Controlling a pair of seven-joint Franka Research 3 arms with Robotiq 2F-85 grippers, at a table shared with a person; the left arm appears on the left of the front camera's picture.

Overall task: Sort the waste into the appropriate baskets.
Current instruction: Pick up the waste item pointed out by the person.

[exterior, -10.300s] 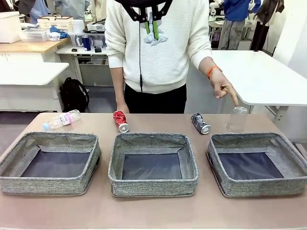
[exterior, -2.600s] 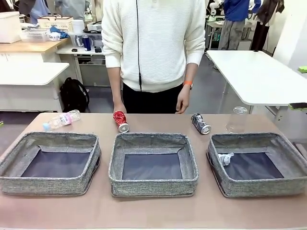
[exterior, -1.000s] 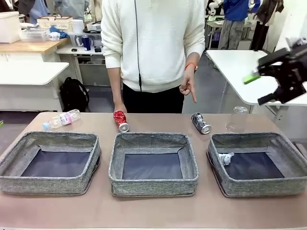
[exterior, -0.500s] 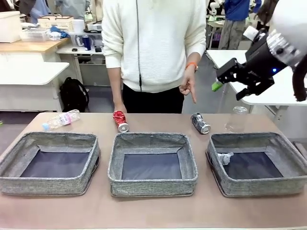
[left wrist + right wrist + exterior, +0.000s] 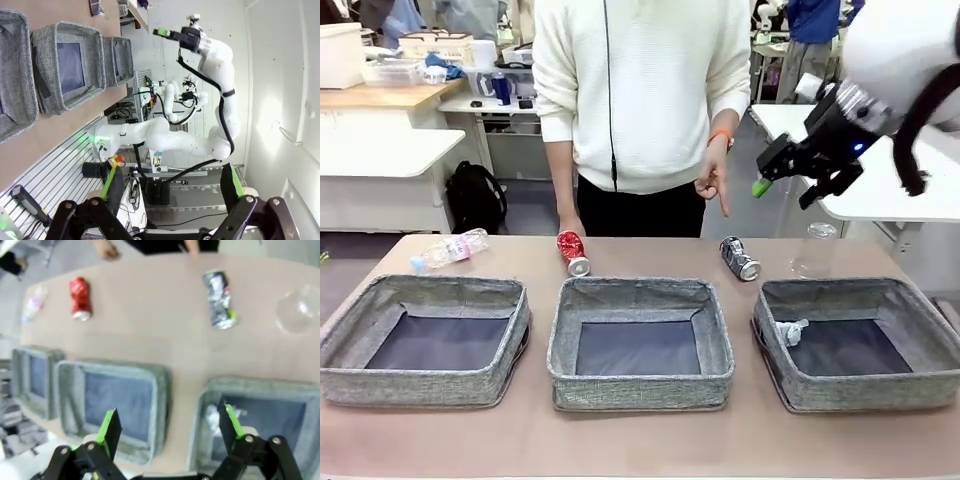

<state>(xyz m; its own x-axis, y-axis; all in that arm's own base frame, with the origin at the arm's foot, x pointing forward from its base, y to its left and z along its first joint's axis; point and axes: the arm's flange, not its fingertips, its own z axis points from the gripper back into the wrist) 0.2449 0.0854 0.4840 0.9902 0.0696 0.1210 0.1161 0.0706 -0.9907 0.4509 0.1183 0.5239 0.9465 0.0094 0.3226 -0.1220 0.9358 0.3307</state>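
My right gripper (image 5: 785,192) hangs open and empty in the air above the crushed dark can (image 5: 739,258) and the upside-down clear cup (image 5: 814,250). The crushed red can (image 5: 572,252) and a blue-capped bottle (image 5: 448,250) lie along the far table edge. A paper wad (image 5: 788,331) sits in the right basket (image 5: 860,392); the middle basket (image 5: 640,378) and left basket (image 5: 425,385) hold nothing. The right wrist view looks down between my right gripper's (image 5: 170,412) fingers on the dark can (image 5: 219,299), red can (image 5: 80,298) and paper wad (image 5: 216,416). My left gripper (image 5: 170,182) is open, off the table.
A person in a white sweater stands at the far side, one hand (image 5: 712,185) pointing down near the dark can. A white table (image 5: 880,160) stands behind at the right. Bare tabletop lies in front of the baskets.
My right arm has swung in from the right and now hovers left of where it was, near the person's pointing hand. Earlier, the paper wad landed in the right basket.
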